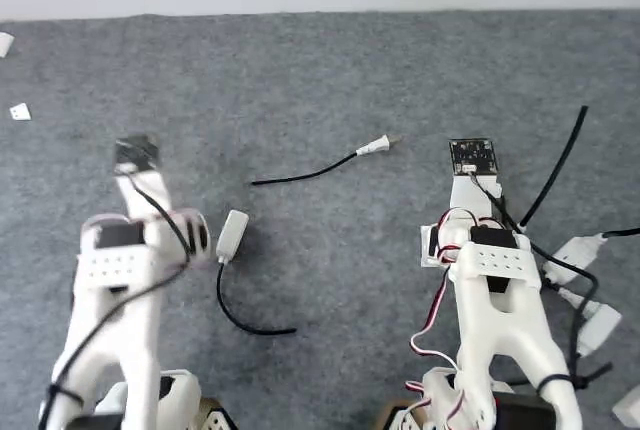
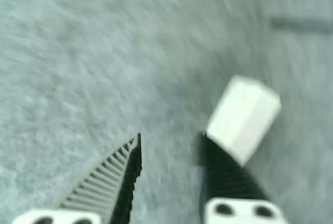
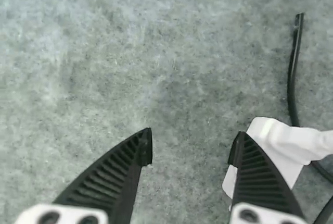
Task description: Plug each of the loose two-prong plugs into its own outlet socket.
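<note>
One socket point(image 2: 243, 117), just beside left end effector point(image 2: 171, 140)

Blurred past telling what: white block point(image 2: 243, 117). Half hidden behind right end effector point(image 3: 191, 148), cut by edge: white piece point(image 3: 291, 143).

high: overhead, looking down | wrists: close over carpet point(image 3: 156, 52) | shared: carpet

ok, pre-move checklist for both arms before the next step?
1. ok: left hand open.
2. ok: right hand open.
3. not ok: white rectangular plastic block sits outside the left jaws, not between them.
4. ok: white two-prong plug on black cable lies unobstructed on grey carpet.
5. cannot tell: that plug's prong orientation.
6. cannot tell: white plastic piece beside right hand, plug or socket.
</note>
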Robot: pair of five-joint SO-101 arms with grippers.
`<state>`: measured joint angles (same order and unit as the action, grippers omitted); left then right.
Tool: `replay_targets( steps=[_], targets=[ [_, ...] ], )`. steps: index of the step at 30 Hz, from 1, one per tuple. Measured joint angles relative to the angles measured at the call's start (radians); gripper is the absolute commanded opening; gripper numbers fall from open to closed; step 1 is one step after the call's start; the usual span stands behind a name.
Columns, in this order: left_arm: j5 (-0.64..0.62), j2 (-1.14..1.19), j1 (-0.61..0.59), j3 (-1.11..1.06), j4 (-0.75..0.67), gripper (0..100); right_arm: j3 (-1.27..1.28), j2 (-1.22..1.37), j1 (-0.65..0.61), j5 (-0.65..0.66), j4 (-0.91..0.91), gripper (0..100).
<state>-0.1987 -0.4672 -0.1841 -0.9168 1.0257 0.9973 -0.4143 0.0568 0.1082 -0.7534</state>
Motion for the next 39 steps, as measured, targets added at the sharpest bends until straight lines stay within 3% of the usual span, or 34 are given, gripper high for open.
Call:
replay_targets(
  steps=[5,10,20,26,34,39],
  targets=[
    [-0.104,0.201,-0.020,0.115,-0.114,1,0.000,0.000,0.000,0.000,0.000,24.1],
    [-0.123,0.379,0.094,0.143,-0.140,1,0.000,0.000,0.000,0.000,0.000,24.1],
    [-0.124,0.222,0.344,0.054,-0.138,1,0.000,0.000,0.000,0.000,0.000,24.1],
    [-0.130,0.169,0.496,-0.072,-0.269,1,0.000,0.000,-0.002,0.003,0.000,24.1],
    [-0.201,0.373,0.500,0.087,-0.187,2,0.000,0.000,-0.002,0.003,0.000,24.1],
    [-0.046,0.362,0.508,0.169,-0.029,2,0.000,0.000,-0.002,0.003,0.000,24.1]
  ],
)
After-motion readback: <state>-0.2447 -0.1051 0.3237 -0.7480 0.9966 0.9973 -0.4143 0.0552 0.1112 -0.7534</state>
